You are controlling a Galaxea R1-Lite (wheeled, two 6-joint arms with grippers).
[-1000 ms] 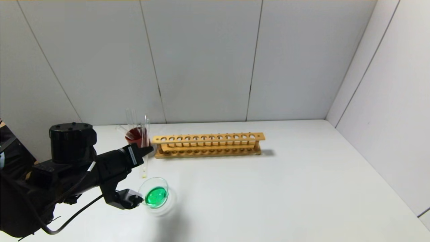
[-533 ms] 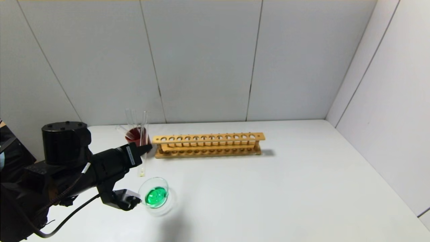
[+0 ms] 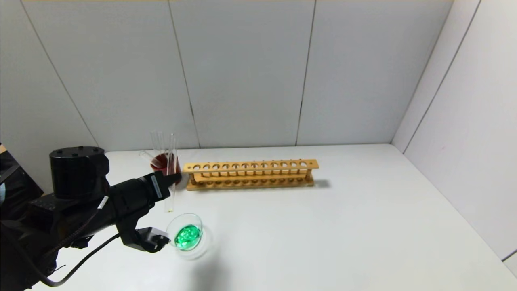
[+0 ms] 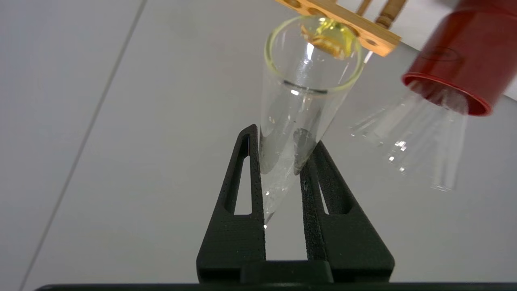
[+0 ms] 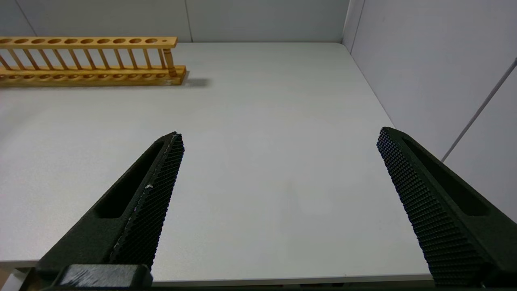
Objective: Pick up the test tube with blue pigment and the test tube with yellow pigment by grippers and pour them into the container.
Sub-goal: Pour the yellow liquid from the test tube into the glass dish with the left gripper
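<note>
My left gripper [image 3: 174, 178] is shut on the test tube with yellow pigment [image 3: 171, 169], which hangs upside down over the container. Only a trace of yellow [image 3: 170, 209] shows at its mouth. In the left wrist view both black fingers [image 4: 248, 161] clamp the clear tube [image 4: 299, 101] below its rim. The container [image 3: 197, 218], a clear glass dish, holds green liquid. The test tube with blue pigment is out of view. My right gripper [image 5: 278, 137] is open with nothing in it, over bare table at the near right.
A dark red cup [image 3: 163, 161] with colourless tubes [image 4: 412, 141] leaning in it stands at the back left. The wooden rack [image 3: 250, 174] stretches across the middle of the table, with no tubes in it. Grey walls close the back and right.
The left gripper has kept the tube almost still over the dish. The green liquid in the dish ripples.
</note>
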